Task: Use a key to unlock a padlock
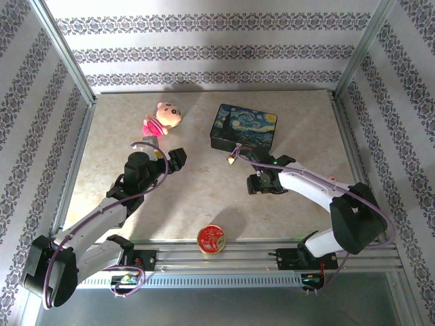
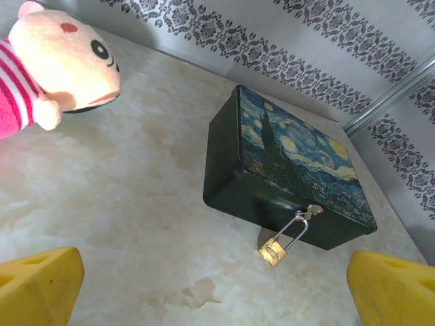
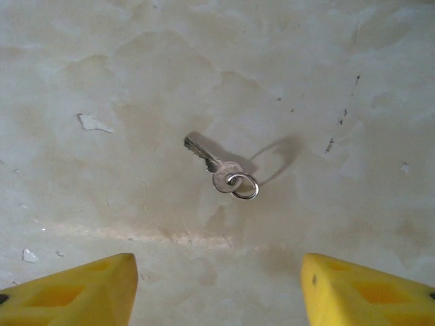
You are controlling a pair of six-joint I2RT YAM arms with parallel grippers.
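A tiny brass padlock (image 2: 273, 252) hangs by its thin silvery shackle from the hasp of a dark painted box (image 2: 292, 163) and rests on the table (image 2: 136, 204). From above, the padlock (image 1: 232, 159) lies at the box's (image 1: 243, 128) front edge. A small silver key (image 3: 216, 167) with a ring lies flat on the tabletop. My right gripper (image 3: 217, 292) hovers open above the key, its yellow fingers (image 3: 75, 292) wide apart and empty. My left gripper (image 2: 214, 302) is open, left of the box and facing the padlock from a distance. In the top view the left gripper (image 1: 168, 159) and right gripper (image 1: 262, 182) flank the padlock.
A pink plush toy (image 1: 162, 119) lies behind the left gripper, large at the upper left as the plush (image 2: 54, 68) in the left wrist view. A round red-gold tin (image 1: 211, 238) sits at the table's near edge. Patterned walls and metal posts enclose the table.
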